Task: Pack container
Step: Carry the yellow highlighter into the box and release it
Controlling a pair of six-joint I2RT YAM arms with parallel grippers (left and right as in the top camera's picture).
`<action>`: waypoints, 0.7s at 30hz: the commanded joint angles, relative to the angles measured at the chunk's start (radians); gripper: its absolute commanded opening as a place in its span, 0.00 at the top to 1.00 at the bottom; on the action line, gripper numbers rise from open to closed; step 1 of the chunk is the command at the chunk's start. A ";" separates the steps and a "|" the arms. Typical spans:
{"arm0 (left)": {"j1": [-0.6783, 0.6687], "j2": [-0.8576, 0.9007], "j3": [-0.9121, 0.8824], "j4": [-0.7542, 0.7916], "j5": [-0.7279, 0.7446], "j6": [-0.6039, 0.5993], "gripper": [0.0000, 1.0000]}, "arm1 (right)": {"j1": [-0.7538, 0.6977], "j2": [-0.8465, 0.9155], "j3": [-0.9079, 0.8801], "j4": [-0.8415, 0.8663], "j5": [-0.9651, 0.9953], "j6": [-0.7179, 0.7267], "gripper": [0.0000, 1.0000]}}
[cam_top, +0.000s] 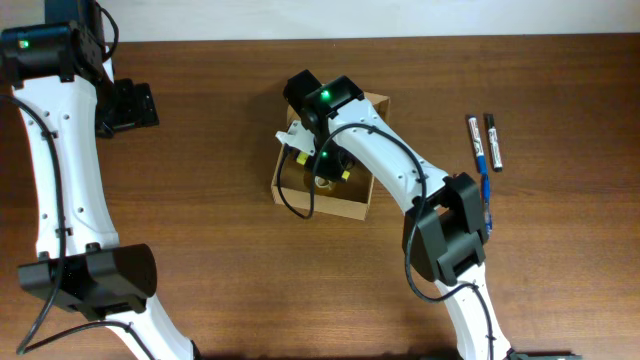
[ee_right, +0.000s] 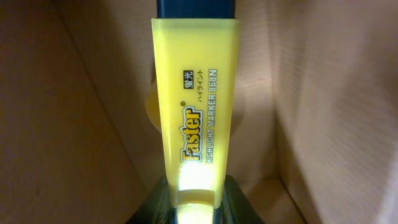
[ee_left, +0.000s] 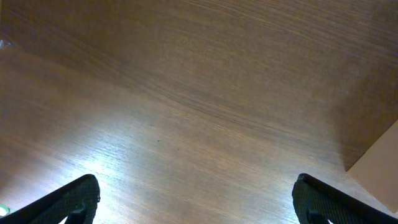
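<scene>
The container (cam_top: pixel 340 207), a tan cardboard box, lies open at the table's middle. My right gripper (cam_top: pixel 325 170) reaches down into it. In the right wrist view the right gripper (ee_right: pixel 196 190) is shut on a yellow highlighter (ee_right: pixel 196 93) with a dark blue cap, labelled "Faster", held between the box's brown inner walls (ee_right: pixel 74 124). My left gripper (cam_top: pixel 130 105) hovers at the far left of the table, well apart from the box. In the left wrist view it (ee_left: pixel 196 199) is open and empty over bare wood.
A blue pen and a black pen (cam_top: pixel 475 140) (cam_top: pixel 493 140) lie side by side at the right, with another blue pen (cam_top: pixel 486 200) just below them, partly under the right arm. A tan corner (ee_left: pixel 379 168) shows at the right edge of the left wrist view.
</scene>
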 commanded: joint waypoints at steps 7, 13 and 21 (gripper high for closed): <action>0.003 -0.009 -0.006 -0.001 -0.007 0.008 0.00 | -0.035 -0.075 -0.001 0.003 -0.014 0.020 0.59; 0.003 -0.009 -0.006 -0.001 -0.007 0.008 0.00 | -0.045 -0.083 -0.001 -0.006 -0.011 0.035 0.44; 0.003 -0.009 -0.006 -0.001 -0.007 0.008 0.00 | -0.055 -0.305 0.000 -0.020 0.138 0.108 0.42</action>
